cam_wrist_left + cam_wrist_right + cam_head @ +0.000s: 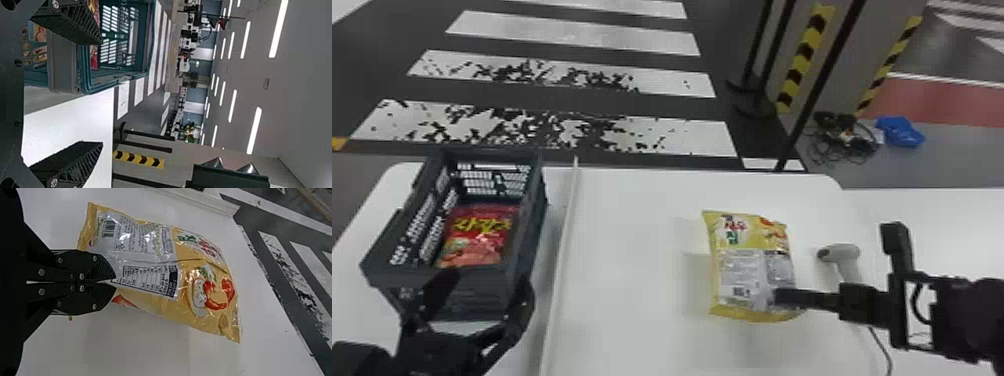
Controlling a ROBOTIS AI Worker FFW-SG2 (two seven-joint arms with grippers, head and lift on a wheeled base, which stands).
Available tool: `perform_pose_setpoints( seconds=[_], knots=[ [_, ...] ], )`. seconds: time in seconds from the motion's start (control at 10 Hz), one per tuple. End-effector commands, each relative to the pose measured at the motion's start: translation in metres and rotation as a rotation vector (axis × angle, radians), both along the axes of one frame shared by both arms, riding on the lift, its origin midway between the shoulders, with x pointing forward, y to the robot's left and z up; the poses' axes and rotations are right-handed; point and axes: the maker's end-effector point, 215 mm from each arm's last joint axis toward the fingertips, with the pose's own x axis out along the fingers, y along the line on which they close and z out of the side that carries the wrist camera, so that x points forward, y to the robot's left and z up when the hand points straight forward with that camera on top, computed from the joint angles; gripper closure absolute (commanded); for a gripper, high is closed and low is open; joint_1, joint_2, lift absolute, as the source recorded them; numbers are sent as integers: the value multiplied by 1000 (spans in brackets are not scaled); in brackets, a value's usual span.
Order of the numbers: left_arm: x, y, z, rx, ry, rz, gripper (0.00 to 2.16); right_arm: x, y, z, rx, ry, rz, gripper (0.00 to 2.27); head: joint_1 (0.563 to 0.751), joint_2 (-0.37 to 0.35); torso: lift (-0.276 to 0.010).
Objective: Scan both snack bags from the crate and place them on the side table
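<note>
Red snack bag [477, 237], flat on the floor of the dark crate [482, 297] at the far left, printed side up. Just before the crate's near wall: left gripper [488, 280], fingers spread wide apart and empty, pointing toward the crate; in the left wrist view, crate close beside one finger. Next, narrow raised white strip [565, 250], running away from the robot between crate and the bare middle of the white table [627, 225].

Right of centre: yellow snack bag [754, 265], over the white table, back panel up, barcode near its lower end. At the same lower end, right gripper [778, 296], reaching in from the right; fingers brought together, pinching the wrapper, with creases at the fingertips in the right wrist view. Contact between bag and table: impossible to tell.

Farther right, pale handheld scanner [847, 251], partly hidden behind the right arm. On the floor beyond the table, heap of dark cables [842, 137] and, beside it, crumpled blue item [900, 132].
</note>
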Motion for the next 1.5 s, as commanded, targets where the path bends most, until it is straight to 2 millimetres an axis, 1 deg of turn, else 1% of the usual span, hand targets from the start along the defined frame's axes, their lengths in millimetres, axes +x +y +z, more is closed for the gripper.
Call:
perform_pose_setpoints(
  seconds=[0.0, 0.1, 0.2, 0.4, 0.5, 0.6, 0.7, 0.8, 1.1, 1.3, 1.4],
  knots=[
    [0, 0, 1, 0, -1, -1, 83, 13, -33, 22, 8, -61, -81, 2260, 695, -192, -95],
    [0, 0, 1, 1, -1, -1, 83, 26, -64, 41, -12, -113, -148, 2263, 695, -217, -95],
    [0, 0, 1, 2, -1, -2, 83, 39, -92, 65, -28, -164, -204, 2260, 695, -250, -95],
    [-1, -1, 0, 3, -1, -4, 83, 51, -159, 85, -109, -226, -320, 2263, 695, -301, -95],
    [-1, -1, 0, 3, -1, -4, 83, 56, -189, 86, -153, -238, -369, 2260, 695, -340, -95],
    [-1, -2, 0, 2, -1, -5, 83, 60, -224, 82, -238, -269, -437, 2263, 695, -350, -95],
    [-1, -1, 0, 4, 1, -5, 83, 65, -252, 80, -309, -308, -493, 2260, 695, -350, -95],
    [-2, 0, -1, 5, 2, -3, 83, 65, -279, 72, -361, -326, -556, 2260, 695, -350, -95],
    [-2, 1, -1, 6, 3, -3, 83, 62, -343, 56, -490, -347, -728, 2260, 695, -350, -95],
    [-2, 2, -3, 7, 6, -1, 83, 53, -387, 45, -564, -348, -844, 2260, 695, -350, -95],
    [-2, 2, -3, 7, 6, -1, 83, 45, -405, 37, -596, -336, -894, 2263, 695, -350, -95]
  ],
)
